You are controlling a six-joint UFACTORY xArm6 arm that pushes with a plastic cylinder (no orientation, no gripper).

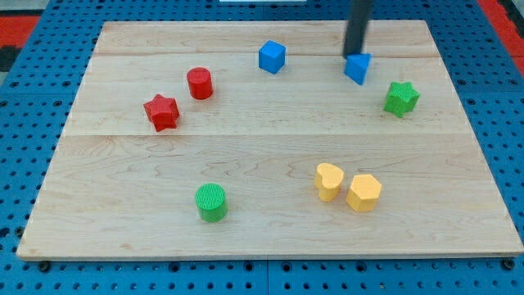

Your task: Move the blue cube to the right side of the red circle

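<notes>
The blue cube (272,56) sits near the view's top, a little right of the middle. The red circle (200,83), a short red cylinder, stands to its left and slightly lower, with a clear gap between them. My tip (354,56) is at the view's top right, touching the top edge of a second blue block (358,68), a wedge-like shape. The tip is well to the right of the blue cube.
A red star (162,112) lies lower left of the red circle. A green star (401,98) sits at the right. A green cylinder (211,201) stands at lower left. Two yellow blocks (329,181) (363,192) lie at lower right. The wooden board (270,238) rests on a blue pegboard.
</notes>
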